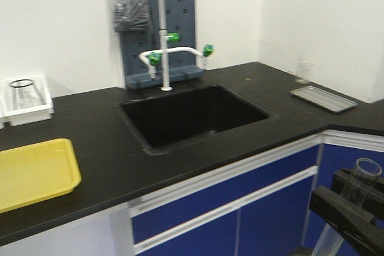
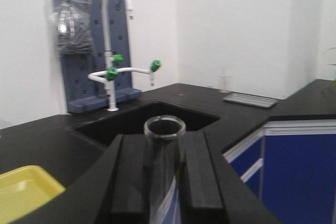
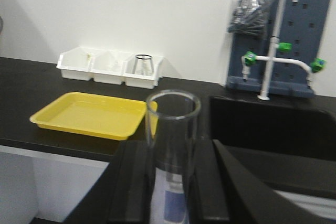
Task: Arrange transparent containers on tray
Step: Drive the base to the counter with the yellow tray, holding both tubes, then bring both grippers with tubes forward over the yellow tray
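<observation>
Each of my grippers is shut on one transparent container, a clear glass test tube held with its open rim pointing up. In the left wrist view the tube (image 2: 164, 171) sits between the black fingers of the left gripper (image 2: 164, 139), with the sink beyond it. The right gripper (image 3: 170, 148) clamps the other tube (image 3: 172, 124), which stands roughly upright. From the front view, the right gripper (image 1: 354, 199) and its tube (image 1: 364, 178) hang low at the right, in front of the blue cabinets. The yellow tray (image 1: 36, 172) lies bare on the counter's left.
A deep black sink (image 1: 192, 115) with a white faucet (image 1: 163, 40) is set in the middle of the counter. White bins (image 3: 107, 66) holding a glass flask (image 3: 143, 65) stand behind the tray. A metal tray (image 1: 323, 98) and a small glass (image 1: 303, 71) sit at the far right.
</observation>
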Available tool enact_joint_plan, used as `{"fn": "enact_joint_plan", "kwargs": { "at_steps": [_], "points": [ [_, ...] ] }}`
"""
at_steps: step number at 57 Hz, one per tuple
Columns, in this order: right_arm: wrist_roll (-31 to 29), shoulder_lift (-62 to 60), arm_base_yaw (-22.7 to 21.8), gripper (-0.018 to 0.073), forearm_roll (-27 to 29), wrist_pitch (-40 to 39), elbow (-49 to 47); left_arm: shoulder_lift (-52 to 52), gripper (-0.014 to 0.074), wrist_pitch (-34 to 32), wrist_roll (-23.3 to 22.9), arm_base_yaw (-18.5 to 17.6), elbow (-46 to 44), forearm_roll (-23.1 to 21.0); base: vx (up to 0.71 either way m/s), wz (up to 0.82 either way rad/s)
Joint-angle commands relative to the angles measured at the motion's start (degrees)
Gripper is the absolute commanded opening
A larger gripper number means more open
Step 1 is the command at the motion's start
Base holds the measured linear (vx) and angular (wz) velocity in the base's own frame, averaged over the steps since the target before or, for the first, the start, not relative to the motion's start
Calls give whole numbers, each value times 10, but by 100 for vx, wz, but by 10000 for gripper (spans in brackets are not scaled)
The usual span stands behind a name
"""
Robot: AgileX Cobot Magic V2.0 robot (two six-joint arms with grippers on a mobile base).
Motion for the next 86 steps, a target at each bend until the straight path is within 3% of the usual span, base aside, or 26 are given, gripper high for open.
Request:
{"fn": "enact_joint_plan", "kwargs": {
  "at_steps": [1,45,86],
  "points": [
    [-4,-2,-4,138,-1,-46,-17,2,174,-41,-4,-3,-20,-7,11,50],
    [-4,-2,-4,138,-1,-46,-17,2,174,-41,-4,-3,-20,-7,15,50],
    [-4,-2,-4,138,-1,-46,-17,2,174,-41,-4,-3,-20,-7,23,14]
  ]
}}
